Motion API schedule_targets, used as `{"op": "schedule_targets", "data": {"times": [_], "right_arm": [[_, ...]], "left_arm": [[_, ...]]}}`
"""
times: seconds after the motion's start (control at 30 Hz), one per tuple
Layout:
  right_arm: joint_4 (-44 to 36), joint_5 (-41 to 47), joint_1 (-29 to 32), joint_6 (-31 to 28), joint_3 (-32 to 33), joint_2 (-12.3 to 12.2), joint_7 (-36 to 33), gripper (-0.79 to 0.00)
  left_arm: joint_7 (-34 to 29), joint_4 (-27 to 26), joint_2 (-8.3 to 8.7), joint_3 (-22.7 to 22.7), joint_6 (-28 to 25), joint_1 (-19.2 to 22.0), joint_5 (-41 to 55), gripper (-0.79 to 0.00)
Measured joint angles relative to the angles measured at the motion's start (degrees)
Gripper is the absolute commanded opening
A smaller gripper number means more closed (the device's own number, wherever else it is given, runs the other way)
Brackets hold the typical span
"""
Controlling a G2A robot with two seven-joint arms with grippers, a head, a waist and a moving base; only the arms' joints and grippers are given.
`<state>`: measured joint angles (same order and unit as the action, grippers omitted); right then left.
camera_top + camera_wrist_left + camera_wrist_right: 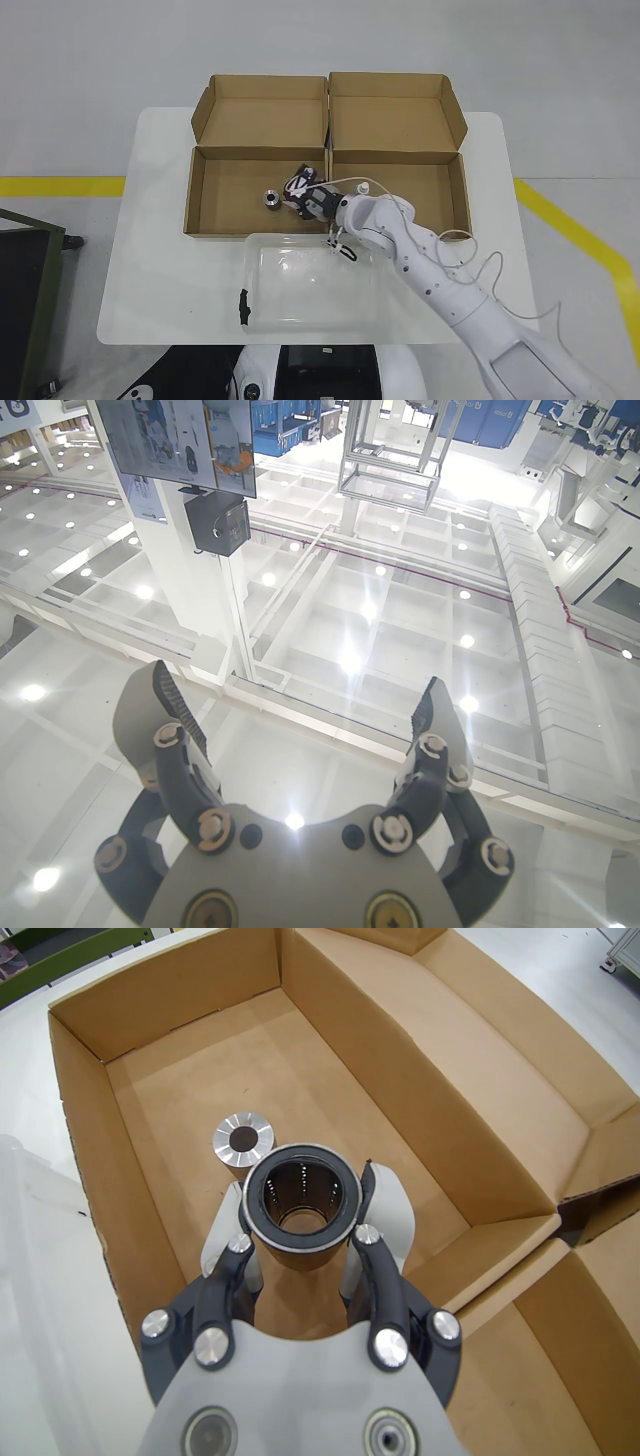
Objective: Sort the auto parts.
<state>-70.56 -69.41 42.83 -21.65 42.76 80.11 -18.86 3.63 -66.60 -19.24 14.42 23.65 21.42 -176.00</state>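
The right gripper (302,1188) is clamped on a linear ball bearing (305,1258), one finger on each side of its outer wall. The bearing's long axis is upright, and its open bore faces the wrist camera with the ball rows visible inside.

**Position.** The gripper and bearing sit inside the left cardboard box (225,1063), towards the wall it shares with the right cardboard box (420,190). The pictures do not show whether the bearing's lower end touches the box floor.

**Adjacent part.** A short metal bushing (243,1140) with a dark centre stands upright on the box floor, just beside the bearing on the side away from the shared wall. The two parts look close but apart.

**Clearance.** Judged from these views, a straight vertical release should clear the bushing. Any sideways drift away from the shared wall risks striking it.

**Other items.** A clear plastic bin (300,290) lies just outside the box's near wall.

**Left gripper.** The left gripper (297,695) is spread wide and holds nothing. It points at the ceiling, well away from the box, so the right arm is the nearer one.
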Motion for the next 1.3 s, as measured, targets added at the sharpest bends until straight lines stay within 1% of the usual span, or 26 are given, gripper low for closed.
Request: {"op": "schedule_targets", "data": {"times": [0.1,0.17,0.37,0.47,0.63,0.73,0.87,0.93,1.07,1.17,1.3], "right_arm": [[0.2,-0.2,-0.1,-0.1,0.1,0.2,-0.1,-0.406],[0.2,-0.3,0.0,-0.1,0.1,0.3,-0.2,-0.391],[-1.6,-1.6,1.0,0.1,0.7,0.3,-0.4,-0.228],[-3.2,-2.2,1.6,0.1,1.3,0.1,-0.2,-0.179],[-7.3,-2.8,3.0,-1.0,2.6,-0.2,0.4,-0.139],[-10.3,-3.6,4.3,-1.5,3.5,-0.6,0.3,-0.139],[-14.3,-3.6,6.2,-2.9,5.3,-1.2,0.5,-0.117],[-16.9,-3.1,7.5,-4.0,6.7,-1.6,0.8,-0.114],[-22.2,-3.0,10.5,-7.3,9.8,-2.7,2.3,-0.037],[-26.2,-3.7,13.5,-9.3,13.1,-3.7,3.1,-0.022],[-30.0,-4.8,17.2,-9.7,17.3,-4.8,4.4,0.000]], "left_arm": [[0.0,0.0,0.00,0.0,0.0,0.0,0.0,0.000],[0.0,0.0,0.00,0.0,0.0,0.0,0.0,0.000],[0.0,0.0,0.00,0.0,0.0,0.0,0.0,0.000],[0.0,0.0,0.00,0.0,0.0,0.0,0.0,0.000],[0.0,0.0,0.00,0.0,0.0,0.0,0.0,0.000],[0.0,0.0,0.00,0.0,0.0,0.0,0.0,0.000],[0.0,0.0,0.00,0.0,0.0,0.0,0.0,0.000],[0.0,0.0,0.00,0.0,0.0,0.0,0.0,0.000],[0.0,0.0,0.00,0.0,0.0,0.0,0.0,0.000],[0.0,0.0,0.00,0.0,0.0,0.0,0.0,0.000],[0.0,0.0,0.00,0.0,0.0,0.0,0.0,0.000]]}}
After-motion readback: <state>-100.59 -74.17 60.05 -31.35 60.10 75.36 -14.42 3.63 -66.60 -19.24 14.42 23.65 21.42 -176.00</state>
